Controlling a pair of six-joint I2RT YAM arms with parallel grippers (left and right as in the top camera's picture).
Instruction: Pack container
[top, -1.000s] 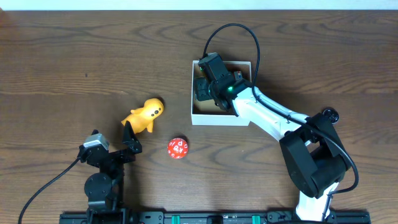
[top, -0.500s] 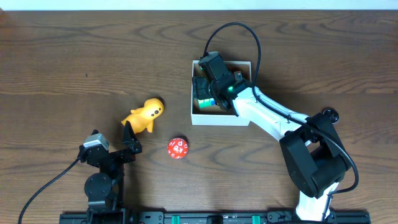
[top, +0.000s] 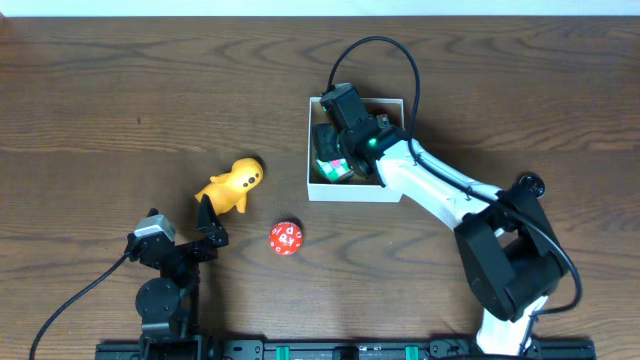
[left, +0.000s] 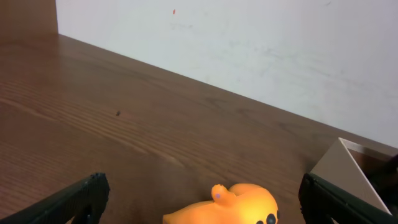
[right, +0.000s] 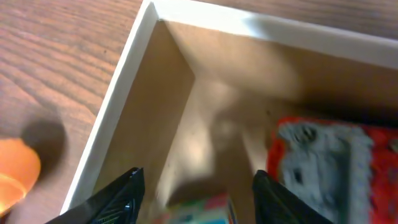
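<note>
The container is a white-walled square box with a tan inside, right of the table's middle; the right wrist view shows its far left corner. My right gripper is open over the box's left part. A small multicoloured cube lies in the box below it, blurred at the bottom of the right wrist view. A red and white thing also lies in the box. An orange duck toy lies on the table left of the box. My left gripper is open just below the duck.
A red ball with white marks lies on the wooden table below the duck and to its right. A white wall rises behind the table's far edge. The right arm's black cable loops over the box.
My right gripper has drawn back a little. The multicoloured cube, hidden a second ago, now lies in the box. The left arm has not moved.
</note>
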